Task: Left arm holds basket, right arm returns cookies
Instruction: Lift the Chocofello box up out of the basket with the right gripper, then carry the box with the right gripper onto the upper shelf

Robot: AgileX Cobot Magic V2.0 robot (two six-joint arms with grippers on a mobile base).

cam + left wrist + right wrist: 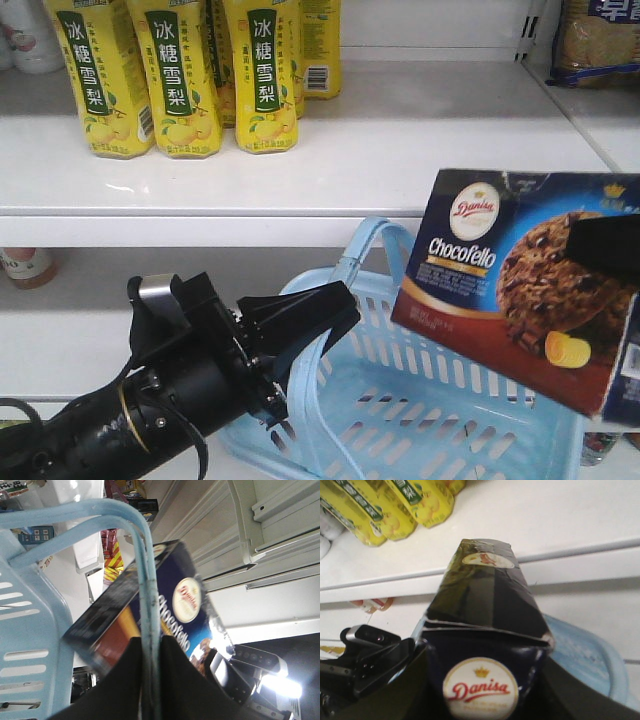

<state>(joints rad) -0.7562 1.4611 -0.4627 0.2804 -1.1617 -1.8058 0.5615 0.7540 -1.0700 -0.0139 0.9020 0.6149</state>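
The front view faces the white shelf (330, 150) from a little way back. The left wrist view looks up from very close along the basket (30, 630) handles. The right wrist view looks over the cookies (485, 645) toward the shelf. All three see the cookies.

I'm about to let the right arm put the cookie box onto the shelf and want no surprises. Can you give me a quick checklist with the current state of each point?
1. Right tool clamped on the cookie box: ok, the box is held up in the air, tilted.
2. Box out of the basket: ok, it hangs above the rim.
3. Left tool gripping the basket handles: ok, both hoops run between its fingers.
4. Free shelf space: ok, the shelf board is bare to the right of the yellow bottles.
5. Box clear of the shelf edge: cannot tell, depth is unclear.
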